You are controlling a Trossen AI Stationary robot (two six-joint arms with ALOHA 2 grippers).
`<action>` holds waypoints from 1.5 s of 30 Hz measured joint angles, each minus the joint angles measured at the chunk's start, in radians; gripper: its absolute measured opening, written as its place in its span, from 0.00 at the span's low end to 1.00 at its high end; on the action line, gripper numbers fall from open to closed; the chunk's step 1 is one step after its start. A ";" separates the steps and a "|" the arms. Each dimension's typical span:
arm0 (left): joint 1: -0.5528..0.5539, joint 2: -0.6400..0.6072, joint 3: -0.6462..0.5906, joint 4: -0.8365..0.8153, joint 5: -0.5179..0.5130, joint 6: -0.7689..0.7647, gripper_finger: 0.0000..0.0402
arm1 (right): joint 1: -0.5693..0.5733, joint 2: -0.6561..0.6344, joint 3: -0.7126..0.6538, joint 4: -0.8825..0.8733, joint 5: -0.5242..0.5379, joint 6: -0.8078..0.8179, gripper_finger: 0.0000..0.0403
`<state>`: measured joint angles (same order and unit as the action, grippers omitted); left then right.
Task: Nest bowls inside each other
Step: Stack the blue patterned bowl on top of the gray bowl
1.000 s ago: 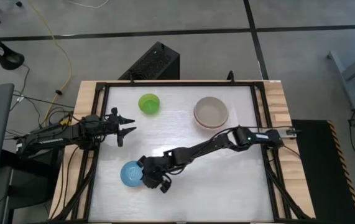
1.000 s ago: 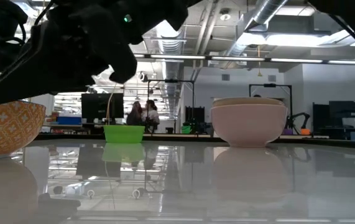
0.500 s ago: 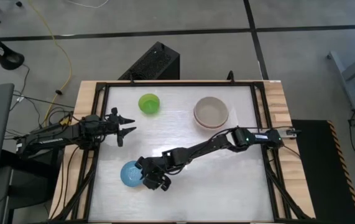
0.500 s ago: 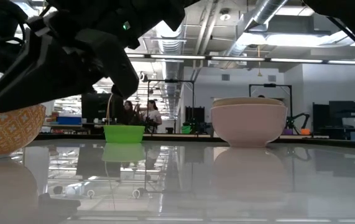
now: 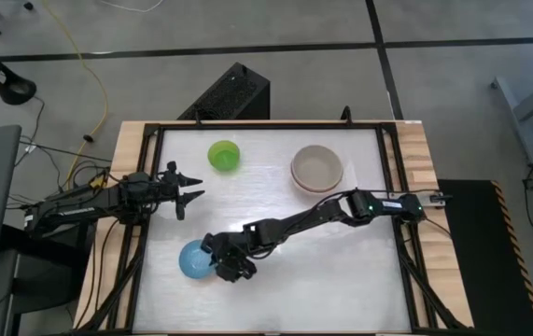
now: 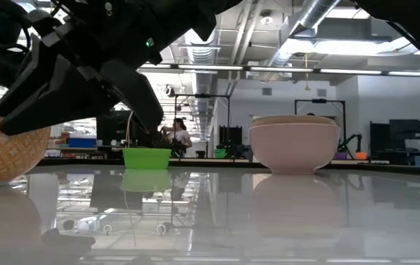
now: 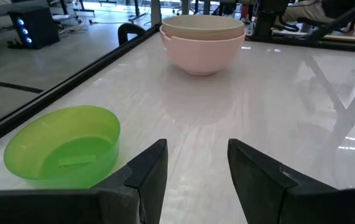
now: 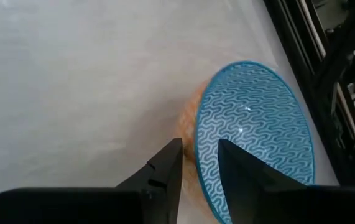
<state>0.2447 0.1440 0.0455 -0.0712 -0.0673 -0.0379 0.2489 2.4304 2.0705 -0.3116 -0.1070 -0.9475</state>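
Observation:
A light-blue bowl (image 5: 191,259) with a wavy pattern inside and an orange outside (image 6: 4,151) stands on its base at the table's near left. My right gripper (image 8: 199,146) is at its right side and open. One finger is over the bowl's inside (image 8: 258,124) and the other is outside the rim. The green bowl (image 5: 224,155) stands at the far left. A cream bowl sits nested in a pink bowl (image 5: 316,169) at the far right. My left gripper (image 5: 191,191) waits open at the left edge, clear of the green bowl (image 7: 62,146). My right gripper's fingers stand on either side of the blue bowl's right-hand rim (image 8: 193,134), one inside and one outside, slanting down from the table's right. I cannot tell whether they touch the rim. The bowl rests on the table.
A black frame (image 5: 145,233) runs along the table's edges close to the blue bowl. The table's middle and near right hold no objects. People show in the room beyond the table (image 6: 173,132).
My right gripper has rolled about its own pointing line beside the blue bowl, so its fingers stand at a different angle to the rim. It has also edged a little closer to the bowl. The blue bowl has shifted slightly left; the other bowls have stayed where they were.

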 joint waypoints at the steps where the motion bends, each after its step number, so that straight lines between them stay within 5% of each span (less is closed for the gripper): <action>1: 0.000 0.000 0.000 0.000 0.000 0.000 0.39 | 0.000 0.010 0.000 0.009 0.000 -0.003 0.30; 8: 0.000 0.000 0.000 0.000 0.000 0.000 0.39 | 0.001 0.047 -0.002 0.001 0.094 -0.097 0.28; 15: 0.000 0.000 0.000 0.000 0.000 0.000 0.39 | 0.003 0.044 -0.002 0.006 0.111 -0.156 0.05; 19: 0.000 0.000 0.000 0.000 0.000 0.000 0.39 | 0.004 0.030 -0.002 -0.037 0.115 -0.152 0.05; 26: 0.000 0.000 0.000 0.000 0.000 0.000 0.39 | -0.004 -0.086 -0.002 -0.303 0.132 0.069 0.05; 33: 0.000 0.000 0.000 0.002 0.000 0.000 0.39 | -0.080 -0.258 -0.011 -0.749 0.133 0.437 0.05; 39: 0.000 0.000 0.000 0.002 0.000 0.000 0.39 | -0.199 -0.485 -0.301 -0.839 0.195 0.629 0.05; 45: 0.000 0.000 0.000 0.001 0.000 0.000 0.39 | -0.331 -0.869 -0.771 -0.452 0.216 0.710 0.05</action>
<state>0.2447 0.1440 0.0452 -0.0703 -0.0677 -0.0376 -0.0819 1.5615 1.2995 -0.7637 0.1093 -0.2376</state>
